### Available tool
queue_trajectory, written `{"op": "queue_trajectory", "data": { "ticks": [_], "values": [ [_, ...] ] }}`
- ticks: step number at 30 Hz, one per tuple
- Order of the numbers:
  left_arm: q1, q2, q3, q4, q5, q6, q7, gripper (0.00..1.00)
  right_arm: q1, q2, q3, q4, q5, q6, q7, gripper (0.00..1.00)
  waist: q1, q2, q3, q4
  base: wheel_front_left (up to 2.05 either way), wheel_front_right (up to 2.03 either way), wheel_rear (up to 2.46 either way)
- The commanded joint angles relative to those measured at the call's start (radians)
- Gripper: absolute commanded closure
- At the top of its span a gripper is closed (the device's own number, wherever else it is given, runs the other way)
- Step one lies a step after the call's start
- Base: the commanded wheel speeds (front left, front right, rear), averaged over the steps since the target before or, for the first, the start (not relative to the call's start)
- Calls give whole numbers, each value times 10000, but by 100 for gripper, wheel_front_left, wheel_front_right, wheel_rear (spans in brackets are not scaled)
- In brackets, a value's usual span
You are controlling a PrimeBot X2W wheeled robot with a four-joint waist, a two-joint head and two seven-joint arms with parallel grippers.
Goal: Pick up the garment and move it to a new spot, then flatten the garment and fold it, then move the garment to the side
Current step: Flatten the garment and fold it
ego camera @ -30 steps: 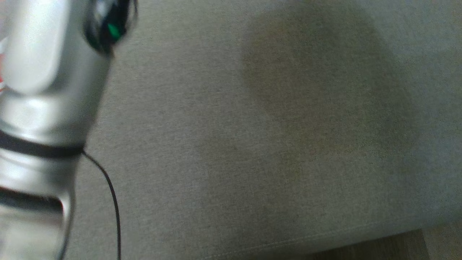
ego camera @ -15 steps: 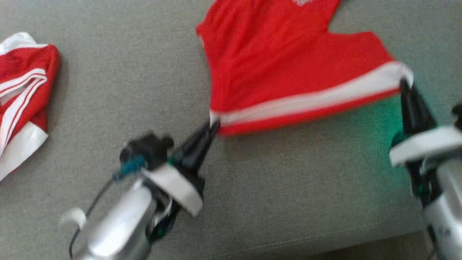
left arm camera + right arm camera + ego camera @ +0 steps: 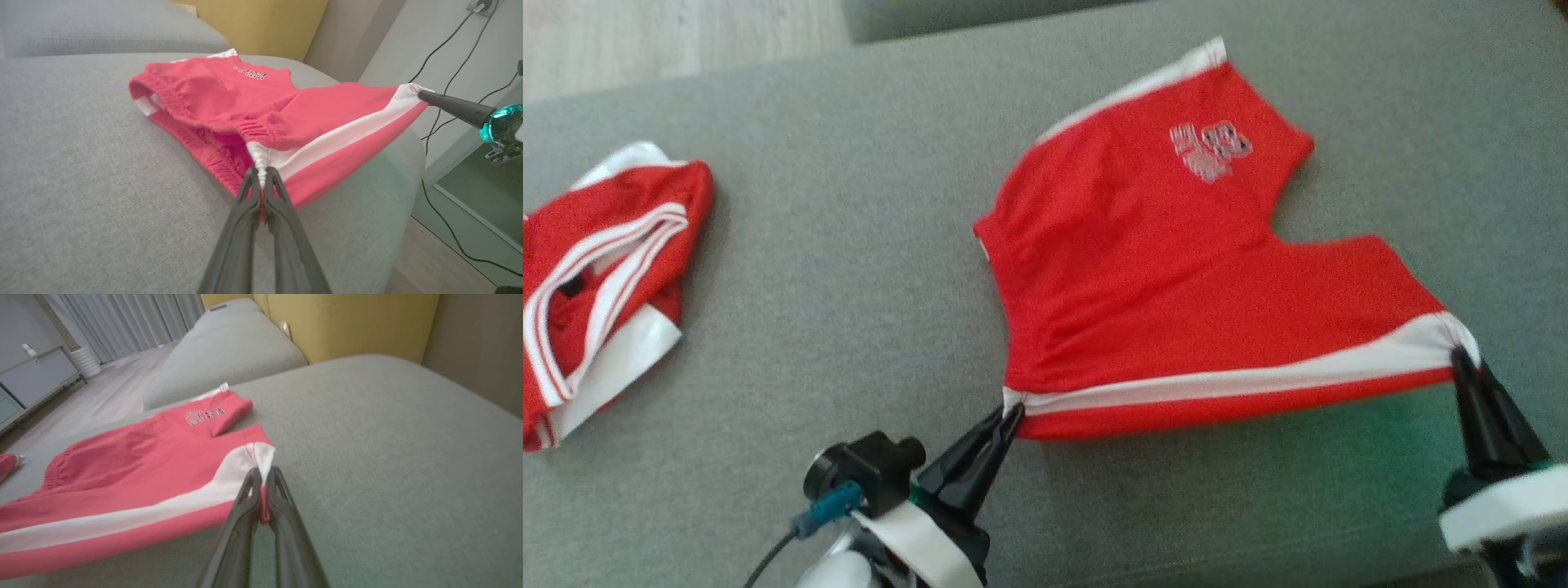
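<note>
Flattening underway: red shorts [image 3: 1176, 278] mostly spread on grey sofa cushion [image 3: 849, 245]. left gripper [image 3: 1010, 415] clenched on waistband corner, right gripper [image 3: 1462, 361] clenched on leg hem corner. Fold and side move remain.

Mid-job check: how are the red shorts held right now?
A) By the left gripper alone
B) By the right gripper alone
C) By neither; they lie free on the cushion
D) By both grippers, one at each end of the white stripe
D: the left gripper pinches the red shorts at the waistband end of the white stripe, and the right gripper pinches the other end.
</note>
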Motion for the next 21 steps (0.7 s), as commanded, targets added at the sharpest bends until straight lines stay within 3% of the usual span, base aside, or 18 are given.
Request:
{"op": "queue_trajectory", "data": {
  "ticks": [1,11,16,21],
  "values": [
    [-147,178,318,-318,13,12,-53,100,23,-197,-8,-439,-84,75,40,100,0,0,-346,70,0,0,0],
    [354,397,-86,-665,-449,12,-53,100,1697,160,-979,-2986,-432,75,1992,100,0,0,-1173,326,0,0,0],
    [-104,202,-394,-595,-618,12,-53,100,1174,271,-951,-2816,-397,75,2936,100,0,0,-951,424,0,0,0],
    [-1248,-97,-782,-218,-892,12,-53,100,-284,-209,-946,-1803,-179,75,3701,100,0,0,-446,728,0,0,0]
  ]
}}
